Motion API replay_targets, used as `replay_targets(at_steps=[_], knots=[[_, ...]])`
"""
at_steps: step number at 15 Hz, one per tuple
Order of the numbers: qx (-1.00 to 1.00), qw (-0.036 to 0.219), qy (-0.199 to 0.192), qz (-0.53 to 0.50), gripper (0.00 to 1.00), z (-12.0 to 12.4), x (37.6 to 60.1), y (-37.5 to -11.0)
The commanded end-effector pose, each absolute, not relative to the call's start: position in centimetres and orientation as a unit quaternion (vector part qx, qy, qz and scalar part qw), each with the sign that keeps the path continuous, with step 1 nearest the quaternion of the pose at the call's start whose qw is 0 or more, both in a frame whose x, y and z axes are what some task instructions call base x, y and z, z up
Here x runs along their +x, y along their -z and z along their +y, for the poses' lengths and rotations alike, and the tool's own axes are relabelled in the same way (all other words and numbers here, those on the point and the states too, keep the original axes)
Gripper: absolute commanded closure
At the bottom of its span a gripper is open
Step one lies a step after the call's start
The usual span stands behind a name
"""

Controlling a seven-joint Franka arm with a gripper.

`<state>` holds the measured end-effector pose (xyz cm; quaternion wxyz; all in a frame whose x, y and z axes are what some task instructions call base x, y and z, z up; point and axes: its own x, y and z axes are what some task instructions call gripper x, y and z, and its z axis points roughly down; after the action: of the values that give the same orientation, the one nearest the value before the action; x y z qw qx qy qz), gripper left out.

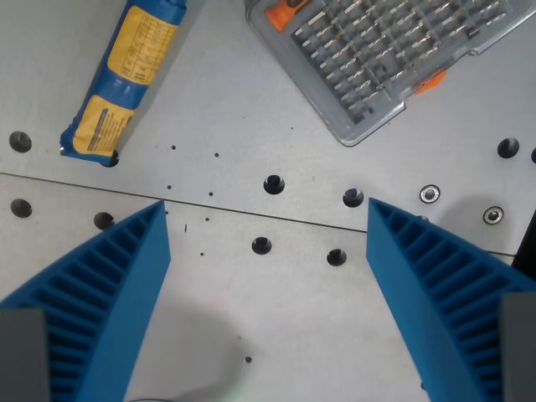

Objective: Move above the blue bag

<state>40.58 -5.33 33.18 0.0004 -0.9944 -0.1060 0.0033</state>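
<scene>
Gripper: the gripper (268,226) has its two blue ribbed fingers (109,285) spread wide apart, nothing between them; only bare table shows in the gap.
Blue bag: the blue bag (127,75) with yellow labels lies tilted at the wrist view's upper left, running out of frame at the top; its lower end rests beside a table hole.
Bit set: a clear-lidded screwdriver bit case (377,59) lies at the upper right, well apart from the bag.
Table: grey perforated plate (251,126) with a seam running across.
Step in hand: judged not yet complete; the bag sits off-centre.
Advice: translate towards the view's upper left until the bag lies midway between the fingers, holding height and keeping clear of the bit case.
</scene>
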Motion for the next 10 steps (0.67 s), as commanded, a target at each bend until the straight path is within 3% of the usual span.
replay_targets(at_steps=[1, 10], knots=[[-0.994, 0.0, -0.001, -0.106, 0.0, -5.34, 40.55, -33.4], [-0.996, -0.001, 0.0, -0.084, 0.0, -5.11, 40.56, -32.99]])
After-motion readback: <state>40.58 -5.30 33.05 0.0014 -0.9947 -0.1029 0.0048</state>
